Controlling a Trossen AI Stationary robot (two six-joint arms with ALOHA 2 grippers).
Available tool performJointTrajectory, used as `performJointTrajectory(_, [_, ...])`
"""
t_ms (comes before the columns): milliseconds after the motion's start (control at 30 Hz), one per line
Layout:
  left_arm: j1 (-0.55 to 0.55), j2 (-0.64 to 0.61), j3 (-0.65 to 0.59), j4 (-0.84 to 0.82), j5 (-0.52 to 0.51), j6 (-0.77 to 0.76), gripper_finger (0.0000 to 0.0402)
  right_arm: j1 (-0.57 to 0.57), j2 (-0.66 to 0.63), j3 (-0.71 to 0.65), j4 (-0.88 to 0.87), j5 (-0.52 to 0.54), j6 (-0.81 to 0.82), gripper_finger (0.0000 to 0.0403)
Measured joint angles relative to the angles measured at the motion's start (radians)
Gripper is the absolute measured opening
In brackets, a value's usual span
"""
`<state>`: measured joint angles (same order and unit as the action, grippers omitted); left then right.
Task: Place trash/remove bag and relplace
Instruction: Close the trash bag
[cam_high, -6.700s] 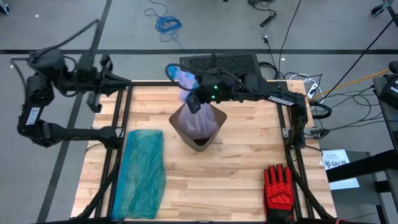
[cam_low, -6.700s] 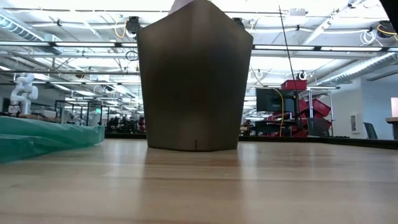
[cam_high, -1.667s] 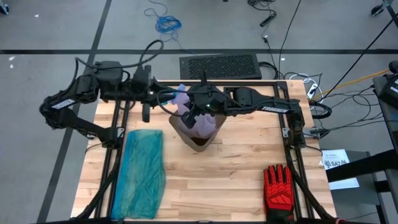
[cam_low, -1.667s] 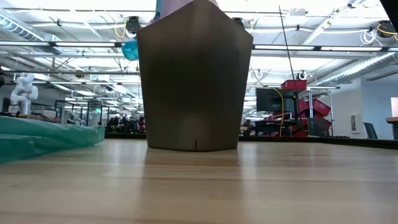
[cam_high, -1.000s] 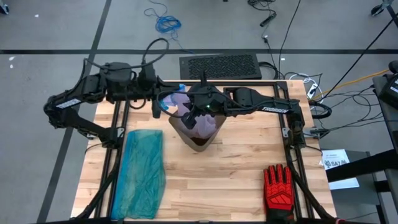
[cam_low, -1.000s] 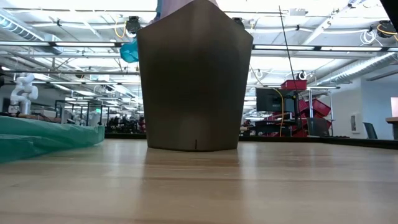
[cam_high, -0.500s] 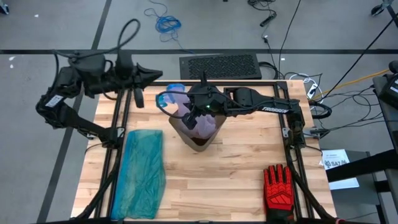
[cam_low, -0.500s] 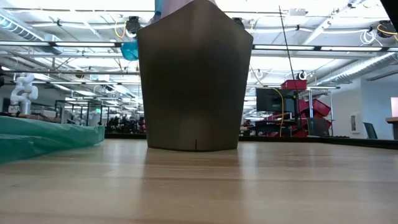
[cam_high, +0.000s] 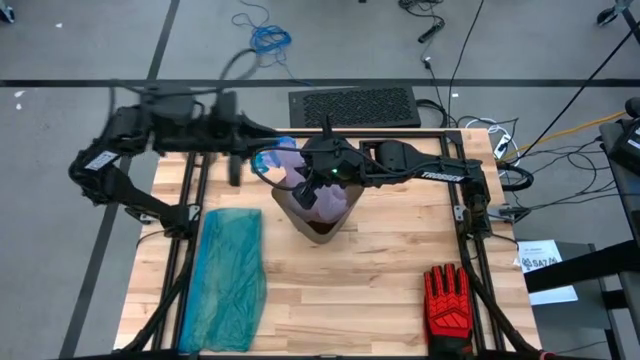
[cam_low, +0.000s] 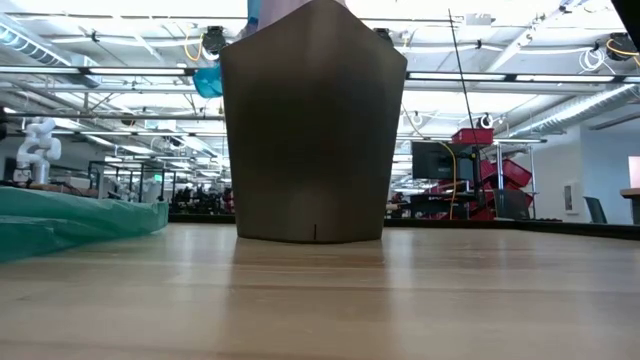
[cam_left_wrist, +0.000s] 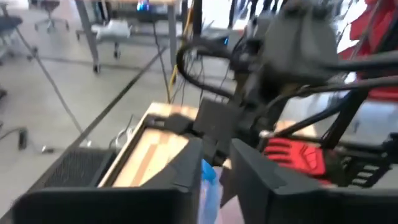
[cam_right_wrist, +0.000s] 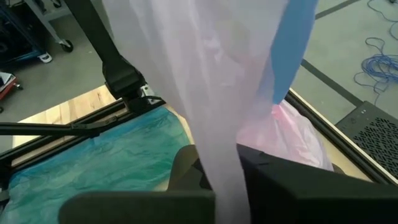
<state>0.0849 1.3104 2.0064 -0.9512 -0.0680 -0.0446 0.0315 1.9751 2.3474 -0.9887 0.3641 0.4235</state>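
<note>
On wood table (cam_high: 390, 270), right tool (cam_high: 312, 186) pinches bag (cam_high: 290, 160).

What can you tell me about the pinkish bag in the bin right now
The bag is thin, translucent pinkish-lavender plastic with a bright blue drawstring rim. Its lower part sits in the brown bin mid-table; its top is drawn up and out toward the left gripper. The right gripper is shut on the film.

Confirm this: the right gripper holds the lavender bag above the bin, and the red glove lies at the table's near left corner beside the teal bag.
One error: the red glove lies at the near right corner, far from the teal bag on the left, as the high view shows. The right gripper does hold the lavender bag above the bin.
</note>
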Motion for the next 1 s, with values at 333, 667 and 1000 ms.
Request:
performJointTrajectory(333, [0.000,0.054,-0.002,-0.007,-0.050,0.001,0.0159,0.000,0.000,0.000,0.000,-0.001,-0.002,0.0000])
performJointTrajectory(667, [0.000,0.022,-0.001,-0.011,-0.120,-0.002,0.0020,0.000,0.000,0.000,0.000,-0.001,-0.002,0.0000])
performJointTrajectory(1000, [0.000,0.019,-0.001,-0.027,-0.107,0.004,0.0002,0.000,0.000,0.000,0.000,-0.001,-0.013,0.0000])
